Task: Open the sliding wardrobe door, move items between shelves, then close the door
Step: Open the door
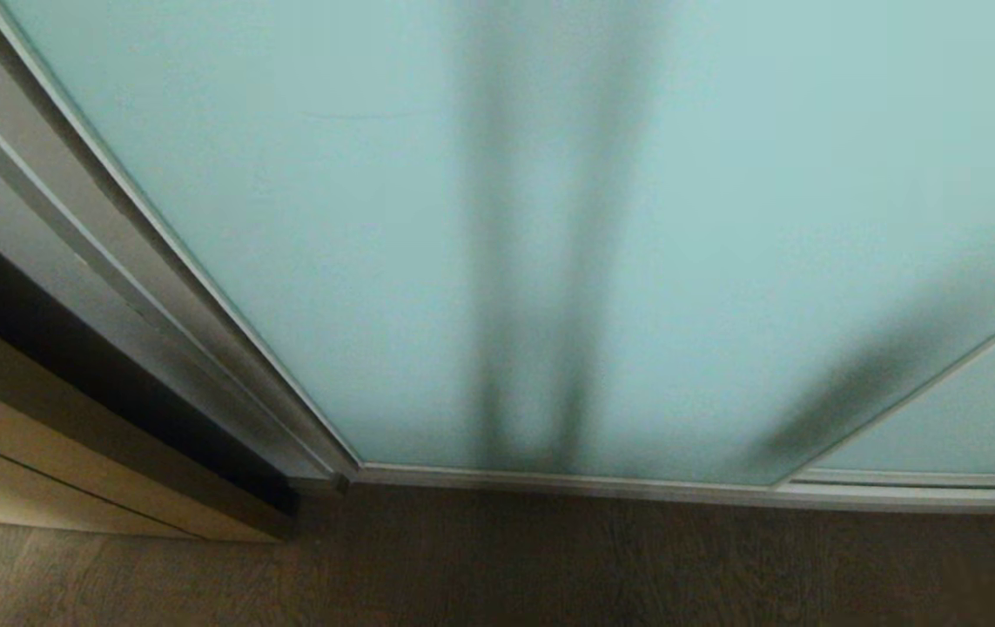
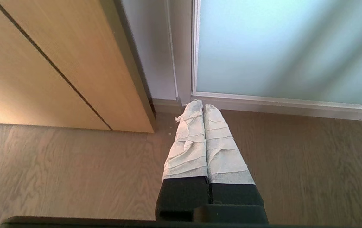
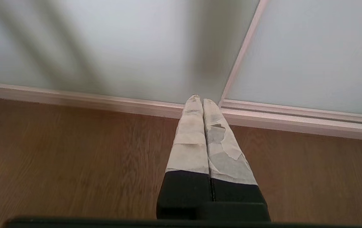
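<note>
Your left hand (image 2: 202, 106) is closed, taped fingers (image 2: 188, 142) pressed together on nothing, low centre of its wrist view, tips hanging over the wood floor (image 2: 57, 164) just short of the door's bottom rail. Right hand (image 3: 200, 98) same deal: closed, empty, lower centre of its wrist view, tips pointing at the rail near where two panels overlap. Neither hand shows in the head view.

The sliding wardrobe door (image 1: 332, 218) fills most of the head view, frosted aqua glass in a thin silver frame (image 1: 227, 322), and it looks fully closed. A second panel (image 1: 967, 418) sits lower right, behind the first one's edge. A tan wood cabinet (image 2: 41, 63) stands upper left in the left wrist view, beside the wardrobe's end wall.

Handling guess: big glass panel, likely heavy, stiff, rolling on a track; the glass is slick and breakable, so don't push there. Take the vertical frame stile at the left edge and press sideways. No handle or recess visible.

Hidden: the shelves and items are all behind the frosted glass, only dark vertical smears show through. Door top is cut off, track barely visible. Can't tell which panel is meant to slide, or which way.
</note>
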Available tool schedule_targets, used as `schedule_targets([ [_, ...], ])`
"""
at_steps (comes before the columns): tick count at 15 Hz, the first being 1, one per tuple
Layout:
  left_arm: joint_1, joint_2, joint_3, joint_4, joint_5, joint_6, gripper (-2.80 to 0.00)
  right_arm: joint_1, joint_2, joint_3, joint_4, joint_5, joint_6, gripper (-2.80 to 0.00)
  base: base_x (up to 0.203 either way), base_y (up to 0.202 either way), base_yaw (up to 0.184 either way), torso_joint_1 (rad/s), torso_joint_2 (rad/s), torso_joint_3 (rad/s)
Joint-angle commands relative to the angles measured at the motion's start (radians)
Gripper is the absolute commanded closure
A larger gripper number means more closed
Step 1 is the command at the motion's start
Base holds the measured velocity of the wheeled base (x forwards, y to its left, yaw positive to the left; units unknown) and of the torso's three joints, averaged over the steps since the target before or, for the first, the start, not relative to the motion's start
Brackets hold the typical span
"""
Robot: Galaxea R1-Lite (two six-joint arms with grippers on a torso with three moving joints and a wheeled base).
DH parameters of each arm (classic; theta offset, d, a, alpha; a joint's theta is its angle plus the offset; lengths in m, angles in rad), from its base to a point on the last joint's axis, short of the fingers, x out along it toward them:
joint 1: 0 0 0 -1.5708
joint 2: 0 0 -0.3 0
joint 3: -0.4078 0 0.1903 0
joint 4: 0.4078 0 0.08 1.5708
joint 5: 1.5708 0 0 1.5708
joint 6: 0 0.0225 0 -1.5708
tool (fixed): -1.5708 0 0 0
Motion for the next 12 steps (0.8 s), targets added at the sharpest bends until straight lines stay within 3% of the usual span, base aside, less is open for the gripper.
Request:
schedule_targets([
  [1,0.0,0.002,0.001,-0.001,0.0,0.0,0.0,0.0,0.0,0.0,0.0,0.0,0.0,0.0,0.0,0.0,0.0,0.0,0.0,0.0],
  [6,0.0,0.003,-0.042,-0.001,0.002,0.058,0.0,0.0,0.0,0.001,0.0,0.0,0.0,0.0,0.0,0.0,0.0,0.0,0.0,0.0],
  [9,0.0,0.07,-0.3,0.007,-0.003,0.081,0.0,0.0,0.0,0.002,0.0,0.0,0.0,0.0,0.0,0.0,0.0,0.0,0.0,0.0],
  [12,-0.001,0.325,-0.574,-0.076,-0.005,0.084,0.0,0.0,0.0,0.0,0.0,0.0,0.0,0.0,0.0,0.0,0.0,0.0,0.0,0.0],
])
